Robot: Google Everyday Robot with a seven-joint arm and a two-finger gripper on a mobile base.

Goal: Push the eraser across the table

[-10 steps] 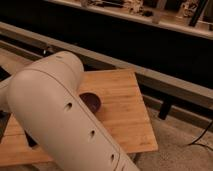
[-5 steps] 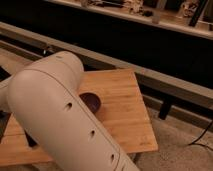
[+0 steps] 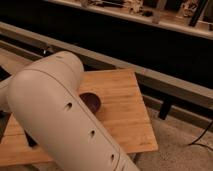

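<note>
The light-brown wooden table (image 3: 126,116) fills the middle of the camera view. My big white arm link (image 3: 55,117) crosses the left half and hides much of the tabletop. The eraser is hidden or out of view. My gripper is not visible; it lies somewhere behind or below the arm link. A small dark shape (image 3: 31,141) shows at the arm's lower left edge, and I cannot tell what it is.
A round dark purple bowl (image 3: 92,101) sits on the table, partly covered by the arm. A long grey bench rail (image 3: 165,80) runs behind the table. A black cable (image 3: 202,136) lies on the floor at the right.
</note>
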